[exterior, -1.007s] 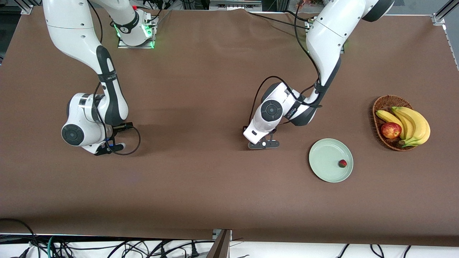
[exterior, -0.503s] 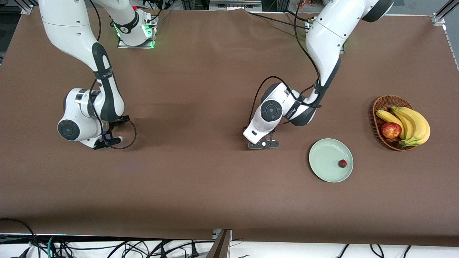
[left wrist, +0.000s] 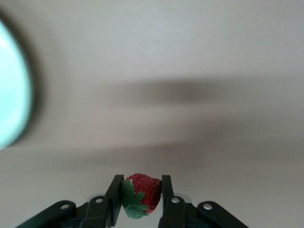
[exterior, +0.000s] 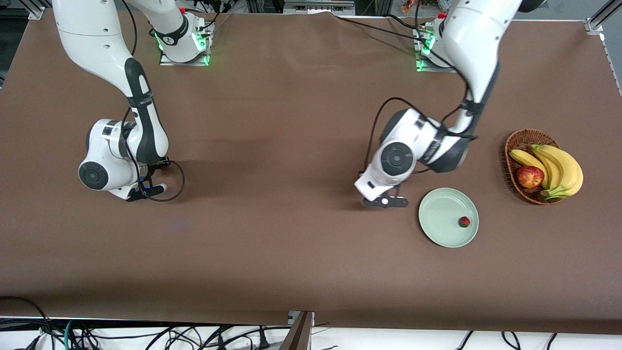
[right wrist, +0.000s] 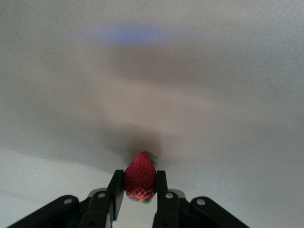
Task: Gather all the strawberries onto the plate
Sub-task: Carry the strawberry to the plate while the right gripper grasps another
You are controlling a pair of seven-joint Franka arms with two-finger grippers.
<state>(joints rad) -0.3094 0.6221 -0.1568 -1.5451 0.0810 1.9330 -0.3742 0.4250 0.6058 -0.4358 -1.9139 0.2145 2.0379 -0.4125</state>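
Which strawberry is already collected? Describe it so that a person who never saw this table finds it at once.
Look toward the left arm's end of the table, where a wicker basket holds bananas and an apple. Nearer the front camera lies the pale green plate. The strawberry on the plate lies alone near the rim; the other two are each gripped in a claw.

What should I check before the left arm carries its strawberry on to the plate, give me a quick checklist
1. Left gripper shut on a strawberry: ok.
2. Left gripper over the plate: not ok; it is over the table beside the rim.
3. Bare spot on the plate: ok; only one berry lies in it.
4. Right gripper shut on the third strawberry: ok.
5. Right arm away from the plate: ok; it is at its own end of the table.
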